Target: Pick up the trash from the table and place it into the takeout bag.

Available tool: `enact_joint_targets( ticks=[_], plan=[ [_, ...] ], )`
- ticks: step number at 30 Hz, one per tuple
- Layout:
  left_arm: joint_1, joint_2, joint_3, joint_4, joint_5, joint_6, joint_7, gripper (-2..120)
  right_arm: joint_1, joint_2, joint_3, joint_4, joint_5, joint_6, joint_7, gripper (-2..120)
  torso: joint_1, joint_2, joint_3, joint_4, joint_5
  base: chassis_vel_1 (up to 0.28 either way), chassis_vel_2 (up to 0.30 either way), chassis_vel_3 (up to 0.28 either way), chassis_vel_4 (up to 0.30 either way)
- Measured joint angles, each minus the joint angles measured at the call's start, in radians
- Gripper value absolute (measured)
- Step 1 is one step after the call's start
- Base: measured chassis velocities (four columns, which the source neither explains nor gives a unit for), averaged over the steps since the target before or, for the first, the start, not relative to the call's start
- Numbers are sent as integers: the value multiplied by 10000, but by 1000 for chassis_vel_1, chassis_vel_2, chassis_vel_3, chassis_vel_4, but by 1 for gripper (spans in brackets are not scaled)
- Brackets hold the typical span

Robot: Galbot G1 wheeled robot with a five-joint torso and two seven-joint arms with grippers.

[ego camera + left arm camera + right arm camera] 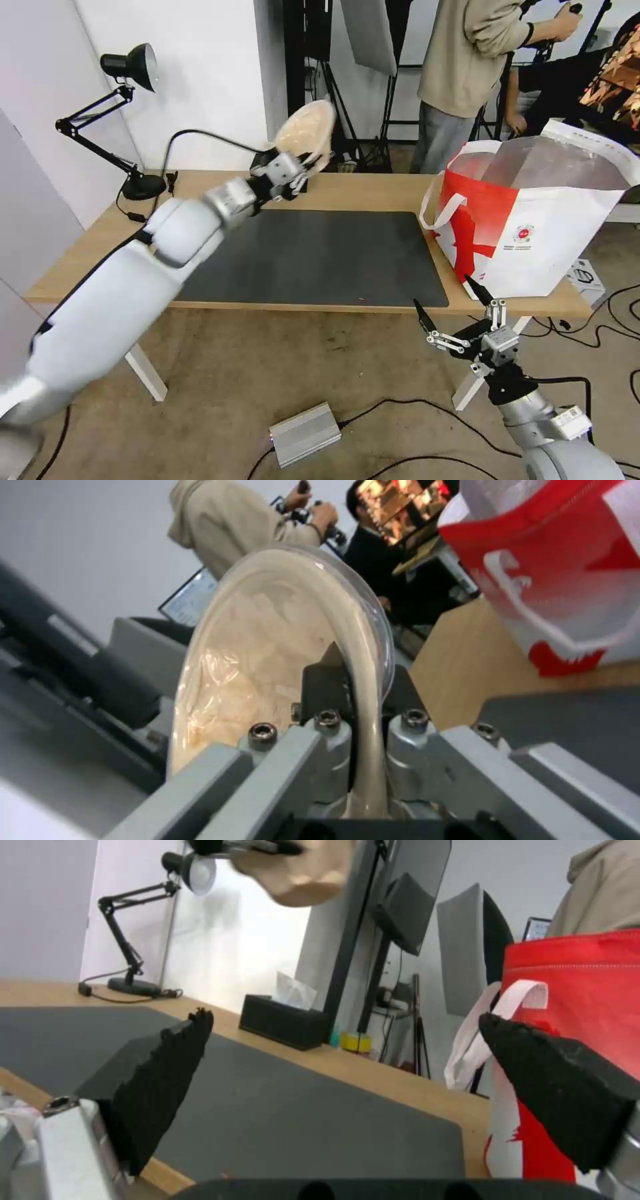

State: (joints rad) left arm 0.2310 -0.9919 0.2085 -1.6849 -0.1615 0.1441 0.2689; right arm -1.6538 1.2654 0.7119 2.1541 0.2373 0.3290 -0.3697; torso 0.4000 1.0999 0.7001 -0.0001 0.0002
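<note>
left gripper (308, 167) fingers pinch beige lidded bowl (307, 133) by rim, tilted, high over worktop (373, 190) | right gripper (453, 307) spread, idle | risk: thin rim grip slips before takeout bag (533, 220)

Glossy white shells are covering both arms, narrowing into ribbed silver-grey wrist segments. The left gripper (303, 175) is showing grey metal brackets studded with hex-socket screws; the right gripper (452, 305), below the table (373, 190) edge, is wearing pointed black serrated fingers (167, 1075) on silver linkages
</note>
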Motion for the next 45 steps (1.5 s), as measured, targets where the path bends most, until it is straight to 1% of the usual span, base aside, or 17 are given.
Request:
enact_joint_targets(
  ticks=[1, 5, 6, 9, 11, 13, 14, 17, 18, 21, 25, 27, 31, 41, 45],
  plan=[
    [0, 0, 0, 0, 0, 0, 0, 1, 0, 0, 0, 0, 0, 0, 0, 100, 0, 0, 0, 0, 0, 0, 0, 0, 0],
    [-653, -978, 533, 854, 271, -98, -47, 1, 0, 0, 0, 0, 0, 0, 0, 100, 1, 0, 0, -1, 1, 0, 0, 0, 0],
    [-653, -978, 533, 854, 271, -98, -47, 1, 0, 0, 0, 0, 0, 0, 0, 100, 1, 0, 0, -1, 1, 0, 0, 0, 0],
    [-943, -1544, 807, 1336, 435, -195, -43, 1, 0, 0, 0, 0, 0, 0, 0, 100, 0, 0, 1, 1, 0, 0, 0, 0, 0],
    [-1001, -1640, 847, 1408, 460, -199, -42, 1, 0, 0, 0, 0, 0, 0, 0, 100, 1, 0, 0, 1, 0, 0, 0, 0, 0],
    [-1278, -2047, 1044, 1718, 564, -221, -25, 1, 0, 0, 0, 0, 0, 0, 0, 100, 0, 0, 0, 1, 0, 0, 0, 0, 0],
    [-1278, -2047, 1044, 1718, 564, -221, -25, 1, 0, 0, 0, 0, 0, 0, 0, 100, 0, 0, 0, 1, 0, 0, 0, 0, 0],
    [-1783, -2545, 1292, 2175, 632, -265, -8, 1, 0, 0, 0, 0, 0, 0, 0, 100, 0, 0, -1, 2, 1, 0, 0, 0, 0],
    [-1783, -2545, 1292, 2175, 632, -265, -8, 1, 0, 0, 0, 0, 0, 0, 0, 100, 0, 0, -1, 2, 1, 0, 0, 0, 0],
    [-2241, -2979, 1502, 2618, 689, -373, 34, 1, 0, 0, 0, 0, 0, 0, 0, 100, 0, 0, -1, 0, 1, 0, 0, 0, 0],
    [-2473, -3275, 1686, 2912, 717, -427, 47, 1, 0, 0, 0, 0, 0, 0, 0, 100, 0, 0, -1, 2, -1, 0, 0, 0, 0],
    [-2494, -3309, 1706, 2942, 724, -433, 48, 1, 0, 0, 0, 0, 0, 0, 0, 100, 0, 1, -1, 2, -1, 0, 0, 0, 0],
    [-2761, -3720, 1917, 3288, 826, -506, 50, 1, 0, 0, 0, 0, 0, 0, 0, 100, 0, 0, -1, 1, -1, 0, 0, 0, 0],
    [-3121, -4293, 2268, 3819, 1022, -745, 45, 1, 0, 0, 0, 0, 0, 0, 0, 100, 0, 1, -1, 1, -1, 0, 0, 0, 0],
    [-3331, -4751, 2403, 4353, 1370, -1107, 116, 1, 0, 0, 0, 0, 0, 0, 0, 100, 0, 2, -1, 2, -1, 0, 0, 0, 0]
  ],
)
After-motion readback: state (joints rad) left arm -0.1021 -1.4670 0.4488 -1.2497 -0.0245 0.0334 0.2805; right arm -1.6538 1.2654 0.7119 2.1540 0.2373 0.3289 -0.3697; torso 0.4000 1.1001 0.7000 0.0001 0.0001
